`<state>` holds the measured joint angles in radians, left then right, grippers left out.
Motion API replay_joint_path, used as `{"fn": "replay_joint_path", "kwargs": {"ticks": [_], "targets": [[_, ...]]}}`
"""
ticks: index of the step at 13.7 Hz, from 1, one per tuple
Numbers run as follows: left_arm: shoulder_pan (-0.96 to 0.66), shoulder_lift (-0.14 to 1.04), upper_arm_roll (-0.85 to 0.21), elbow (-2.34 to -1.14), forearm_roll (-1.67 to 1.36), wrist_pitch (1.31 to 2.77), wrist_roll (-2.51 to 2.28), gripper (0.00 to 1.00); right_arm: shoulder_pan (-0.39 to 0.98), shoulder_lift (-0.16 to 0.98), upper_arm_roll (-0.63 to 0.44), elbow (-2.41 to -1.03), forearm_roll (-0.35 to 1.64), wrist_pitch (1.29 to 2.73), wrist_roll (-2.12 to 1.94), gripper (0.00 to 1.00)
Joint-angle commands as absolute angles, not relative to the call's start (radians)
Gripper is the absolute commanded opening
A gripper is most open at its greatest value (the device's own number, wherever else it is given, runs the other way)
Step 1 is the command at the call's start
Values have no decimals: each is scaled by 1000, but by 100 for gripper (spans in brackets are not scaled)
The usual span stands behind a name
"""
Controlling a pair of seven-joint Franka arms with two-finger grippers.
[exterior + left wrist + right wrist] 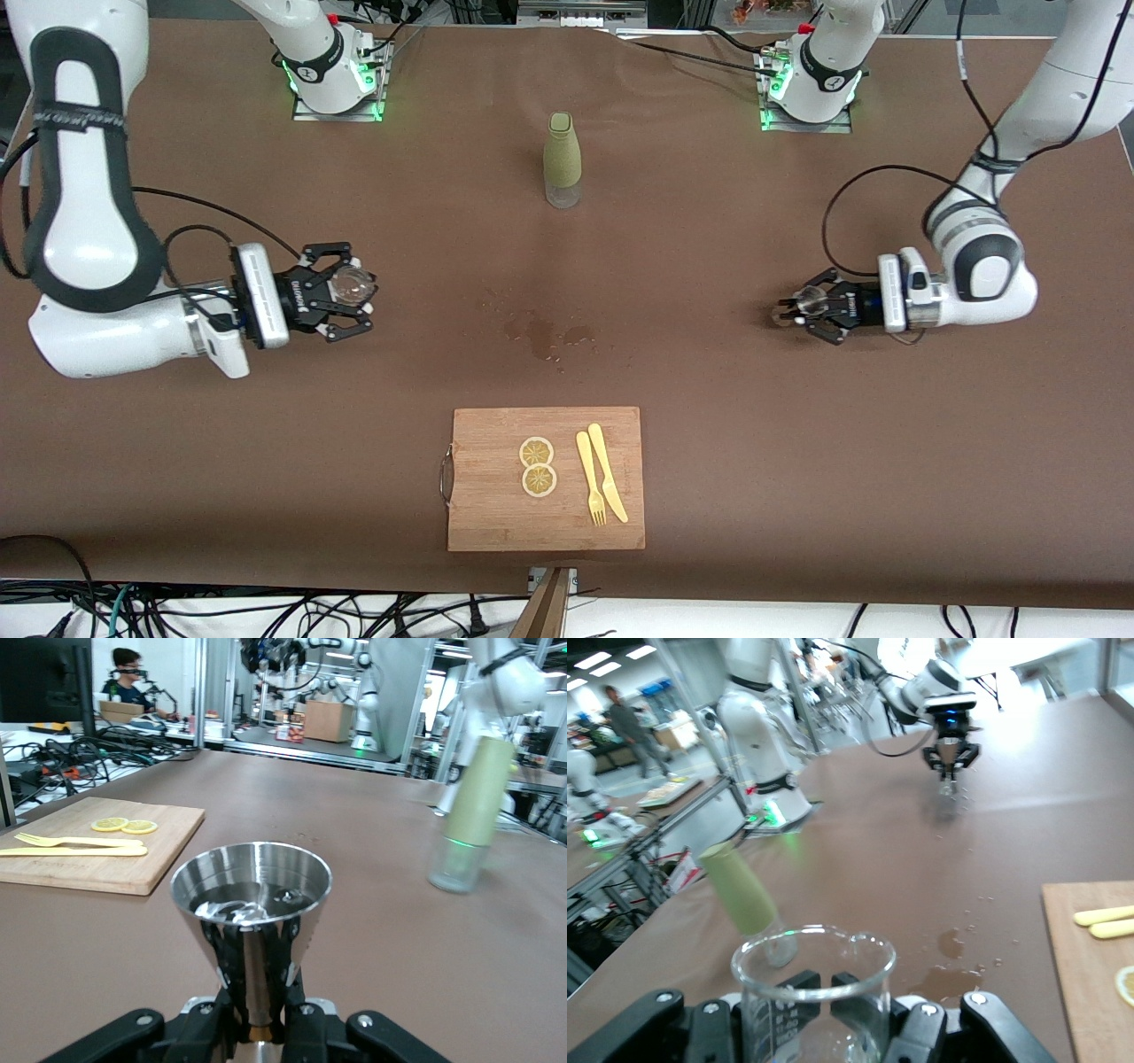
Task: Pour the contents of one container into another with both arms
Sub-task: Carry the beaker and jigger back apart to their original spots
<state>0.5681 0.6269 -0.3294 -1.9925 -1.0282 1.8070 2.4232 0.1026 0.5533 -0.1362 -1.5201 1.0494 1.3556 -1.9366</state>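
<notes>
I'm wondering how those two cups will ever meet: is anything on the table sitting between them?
Only a wet spill lies there. The bottle and cutting board sit off that line. The metal cup and glass beaker face open tabletop.

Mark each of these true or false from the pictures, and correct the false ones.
1. The left gripper is shut on a metal jigger. True.
2. The right gripper is open and holds nothing. False: it is shut on a glass beaker.
3. The green bottle lies tipped over on the cutting board. False: it stands upright on the table, farther from the front camera than the cutting board.
4. Two lemon slices lie on the cutting board beside a yellow fork and knife. True.
5. A wet patch marks the table between the bottle and the board. True.
</notes>
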Motion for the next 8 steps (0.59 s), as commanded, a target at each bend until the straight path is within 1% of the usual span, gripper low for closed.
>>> {"fn": "replay_joint_path", "kwargs": {"ticks": [1, 2, 3, 5, 8], "targets": [[571, 699, -240, -1867, -918, 1648, 2442, 0, -1, 589, -120, -1606, 1075, 1278, -2157, 14], [577, 727, -223, -1838, -904, 1614, 2462, 0, -30, 613, -121, -1618, 1069, 1249, -2216, 14], [581, 745, -213, -1815, -893, 1611, 2489, 0, -61, 652, -121, -1623, 1068, 1223, -2270, 14], [591, 761, -201, -1807, -871, 1612, 2500, 0, -104, 751, -120, -1623, 1068, 1189, -2400, 14], [606, 822, -201, -1750, -853, 1612, 2536, 0, -139, 846, -121, -1621, 1063, 1195, -2508, 14]]}}
